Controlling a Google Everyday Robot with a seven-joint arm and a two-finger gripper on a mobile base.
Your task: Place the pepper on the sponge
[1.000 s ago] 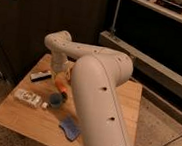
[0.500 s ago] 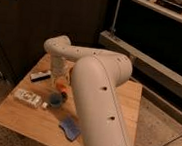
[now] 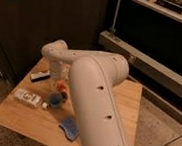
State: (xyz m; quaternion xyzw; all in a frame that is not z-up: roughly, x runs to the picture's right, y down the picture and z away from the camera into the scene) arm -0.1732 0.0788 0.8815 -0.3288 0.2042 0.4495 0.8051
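My gripper [image 3: 60, 82] hangs from the white arm over the left middle of the wooden table [image 3: 121, 99], pointing down. Right under its tip shows a small orange-red shape that looks like the pepper [image 3: 63, 88]; whether it is held is hidden by the wrist. The flat blue sponge [image 3: 69, 128] lies near the table's front edge, well in front of the gripper and apart from it. The big white arm covers the table's middle and right front.
A small round blue cup [image 3: 55, 100] stands just in front of the gripper. A white packet [image 3: 28, 97] lies at the left, and a black and white object [image 3: 39, 76] lies behind it. Dark shelving rises behind the table.
The arm's elbow and wrist have sunk slightly toward the table. The things on the table have not moved.
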